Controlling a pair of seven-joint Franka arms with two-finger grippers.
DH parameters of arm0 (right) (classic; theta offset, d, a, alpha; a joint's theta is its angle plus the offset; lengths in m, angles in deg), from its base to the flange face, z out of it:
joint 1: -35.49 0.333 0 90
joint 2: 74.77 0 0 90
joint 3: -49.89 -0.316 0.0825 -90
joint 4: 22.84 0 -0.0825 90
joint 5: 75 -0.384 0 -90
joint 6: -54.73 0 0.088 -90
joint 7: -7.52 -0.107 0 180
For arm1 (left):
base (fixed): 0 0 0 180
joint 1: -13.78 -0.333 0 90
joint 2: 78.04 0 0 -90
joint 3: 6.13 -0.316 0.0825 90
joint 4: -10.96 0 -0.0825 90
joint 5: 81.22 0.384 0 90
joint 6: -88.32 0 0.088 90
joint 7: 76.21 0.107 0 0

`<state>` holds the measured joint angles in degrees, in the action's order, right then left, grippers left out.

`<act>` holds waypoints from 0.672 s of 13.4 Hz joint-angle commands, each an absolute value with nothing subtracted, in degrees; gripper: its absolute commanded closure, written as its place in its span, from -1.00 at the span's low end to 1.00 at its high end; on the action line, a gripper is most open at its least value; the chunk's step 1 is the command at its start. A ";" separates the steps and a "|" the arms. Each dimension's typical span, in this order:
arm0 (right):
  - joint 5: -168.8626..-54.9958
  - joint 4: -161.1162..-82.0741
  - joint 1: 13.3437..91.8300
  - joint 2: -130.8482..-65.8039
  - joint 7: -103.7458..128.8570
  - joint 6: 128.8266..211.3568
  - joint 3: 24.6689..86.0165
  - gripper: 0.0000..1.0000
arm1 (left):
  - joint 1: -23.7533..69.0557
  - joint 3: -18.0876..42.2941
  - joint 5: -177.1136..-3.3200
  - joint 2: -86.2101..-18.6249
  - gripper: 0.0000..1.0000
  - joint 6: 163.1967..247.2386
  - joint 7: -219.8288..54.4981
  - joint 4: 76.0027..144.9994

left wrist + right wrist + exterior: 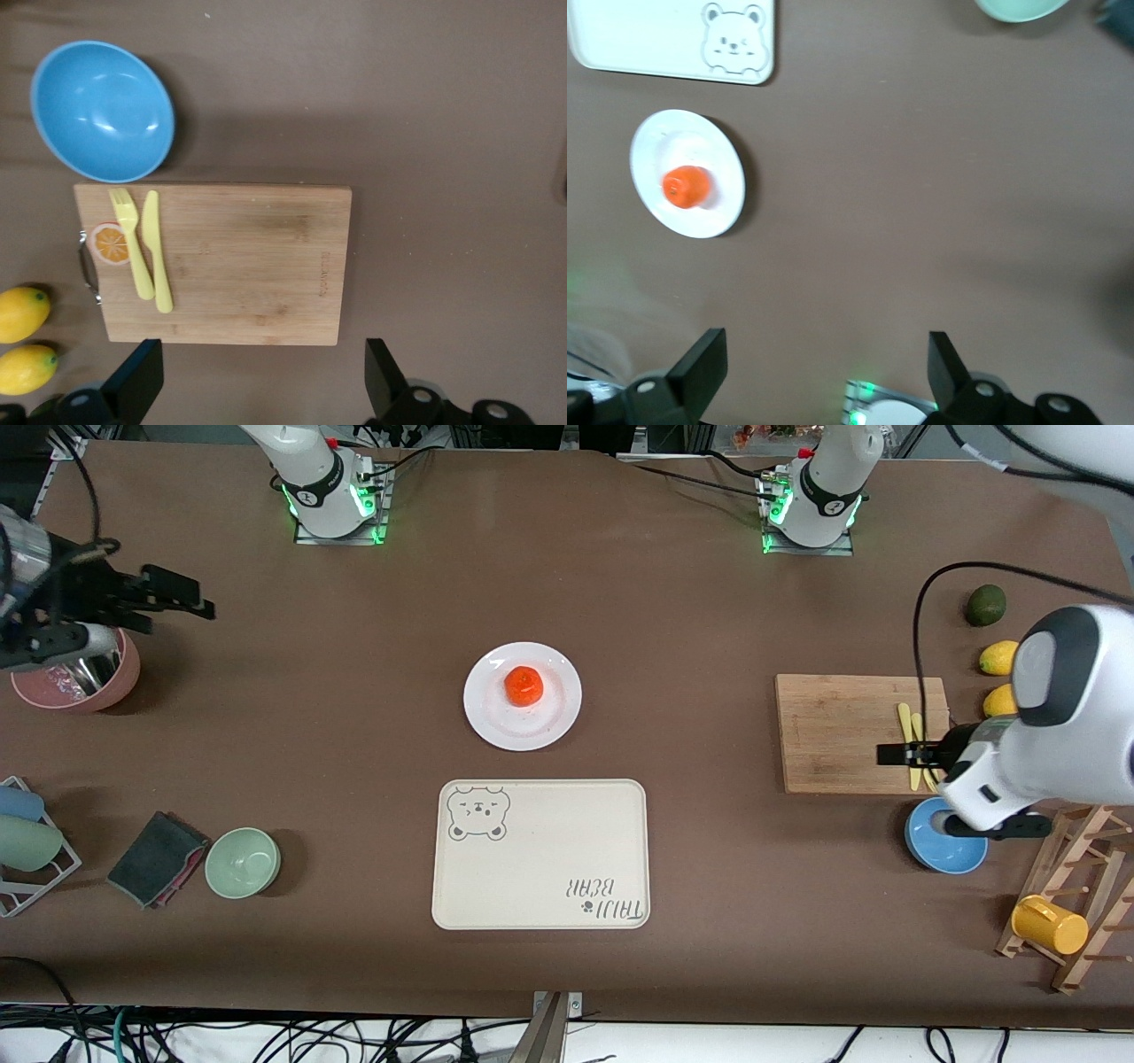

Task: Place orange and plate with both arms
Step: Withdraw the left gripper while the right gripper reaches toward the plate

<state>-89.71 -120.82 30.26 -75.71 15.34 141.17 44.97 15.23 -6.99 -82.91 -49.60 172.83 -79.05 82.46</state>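
The orange [524,685] sits in the middle of the white plate [493,717] at the table's centre. The right wrist view shows the same orange [686,187] on the plate [709,215]. My right gripper [188,599] hangs open and empty in the air beside the pink bowl [84,686], at the right arm's end of the table, well away from the plate. Its fingers [704,354] frame bare table. My left gripper [897,755] is open and empty over the cutting board [837,731], at the left arm's end. In the left wrist view the left gripper [263,359] is just off the board's edge [239,266].
A beige bear tray [540,868] lies nearer the camera than the plate. The board carries a yellow fork and knife [146,243]. A blue bowl [939,857], lemons [998,657], a dark green fruit [985,605] and a mug rack [1076,895] crowd that end. A green bowl [242,862] and a cloth [155,857] lie toward the right arm's end.
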 commanded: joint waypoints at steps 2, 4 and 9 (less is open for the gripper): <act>-100.46 -136.97 29.95 -70.56 19.72 149.81 44.97 -1.00 | 14.56 -6.31 -80.61 -65.70 -1.00 180.67 -77.80 101.27; -105.29 -143.48 29.95 -70.29 23.93 154.38 44.88 -1.00 | 14.48 -6.31 -80.52 -71.51 -1.00 182.10 -77.80 105.60; -117.33 -157.20 29.86 -72.13 37.13 168.26 42.44 -1.00 | 14.66 -6.31 -80.00 -75.05 -1.00 180.08 -71.84 105.97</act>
<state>-112.94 -152.19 30.26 -73.55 33.73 163.59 44.54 14.44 -6.38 -82.30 -73.45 179.65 -75.47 103.97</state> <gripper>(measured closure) 0.000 0.000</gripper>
